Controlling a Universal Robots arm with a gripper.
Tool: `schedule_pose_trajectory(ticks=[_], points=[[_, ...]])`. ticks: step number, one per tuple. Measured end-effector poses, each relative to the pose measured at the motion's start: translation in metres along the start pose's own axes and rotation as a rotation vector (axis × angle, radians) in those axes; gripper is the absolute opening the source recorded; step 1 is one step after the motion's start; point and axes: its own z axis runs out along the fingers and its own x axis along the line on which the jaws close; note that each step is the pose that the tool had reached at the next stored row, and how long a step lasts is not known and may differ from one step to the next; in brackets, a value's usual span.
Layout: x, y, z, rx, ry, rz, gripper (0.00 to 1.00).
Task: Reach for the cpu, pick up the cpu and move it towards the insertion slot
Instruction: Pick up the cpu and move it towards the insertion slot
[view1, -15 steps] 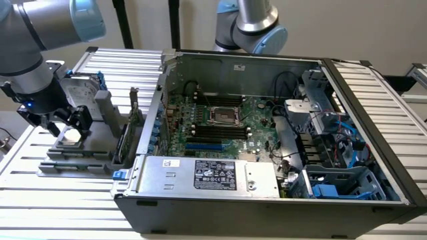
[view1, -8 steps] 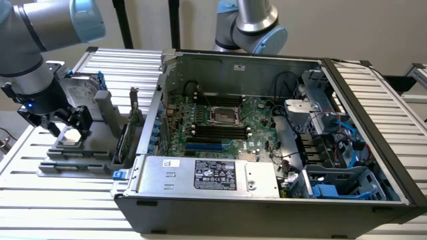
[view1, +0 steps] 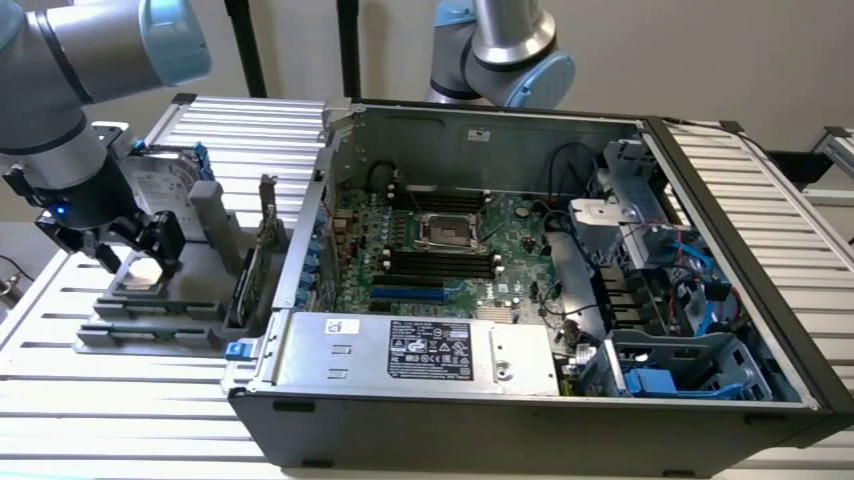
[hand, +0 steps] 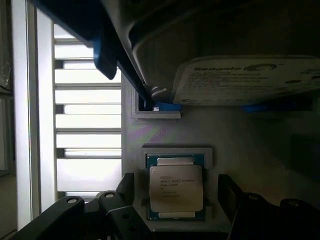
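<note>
two dark fingers (hand: 125, 190) of the gripper (view1: 136, 255) are seen set wide apart, one on each side of the cpu (hand: 176, 187), with a gap left on both sides, so nothing is held. the spread is judged to be chosen so that the chip's opposite edges can be met squarely. the cpu is kept flat, silver top upward, in a shallow square recess of a grey fixture (view1: 160, 330) at the exterior view's left, well apart from the open computer case (view1: 534, 400) (the recess presumably fixes the chip's position so that it can be found each time). the insertion slot (view1: 447, 230), a shiny frame round a dark centre, is found on the motherboard (view1: 521, 245) inside the case, between banks of long black memory slots (view1: 434, 262); nothing is seen seated in it, as far as can be told. a hard drive (hand: 245, 80) with blue rails is stood on the fixture just beyond the cpu, near enough that an approach from straight above is judged the safe one. how far above the chip's rim the fingertips hang cannot be judged from either view, and the roots of the fingers are cut off by the wrist view's edge. the printing on the chip's lid is too small to be read. a second arm (view1: 494, 50) is cut off at the far side, behind the case.
</note>
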Motion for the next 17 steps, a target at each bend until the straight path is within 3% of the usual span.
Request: schedule_pose_trajectory(ticks=[17], points=[[0.0024,-0.0002,0.0047,-0.0131,0.0008,-0.008,0.77]])
